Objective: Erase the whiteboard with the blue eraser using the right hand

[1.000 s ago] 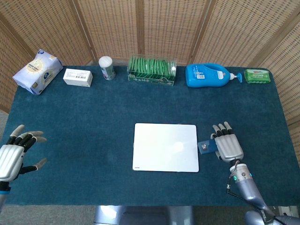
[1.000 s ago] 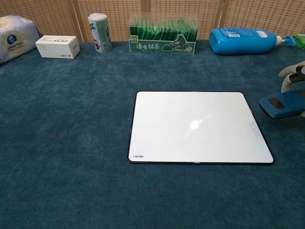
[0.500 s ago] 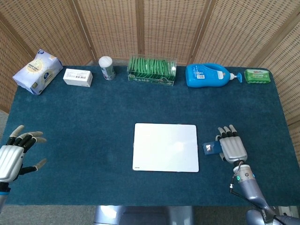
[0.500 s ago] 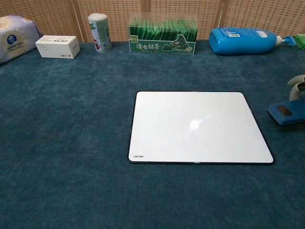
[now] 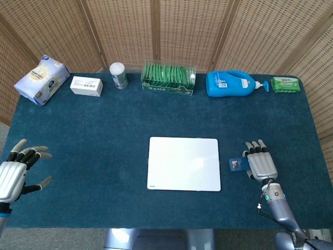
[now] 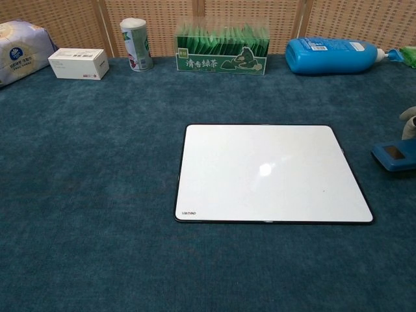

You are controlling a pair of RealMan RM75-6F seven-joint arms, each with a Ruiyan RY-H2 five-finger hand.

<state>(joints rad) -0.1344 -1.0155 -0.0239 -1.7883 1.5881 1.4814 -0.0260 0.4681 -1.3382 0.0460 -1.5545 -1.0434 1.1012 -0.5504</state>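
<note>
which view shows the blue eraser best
The head view: the blue eraser shows in the right hand, partly hidden by the fingers, just right of the whiteboard. The chest view catches only part of it, cut off at the right edge.

Staged lab/demo setup, blue-carpeted table [image 5: 130,125], woven screen backdrop [image 5: 182,31], household goods [image 5: 169,78] in row

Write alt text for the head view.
A clean white whiteboard lies mid-table on blue cloth; the right robot hand holds a blue eraser just off the board's right edge. The left robot hand hovers open at far left, and packaged goods line the back edge.
</note>
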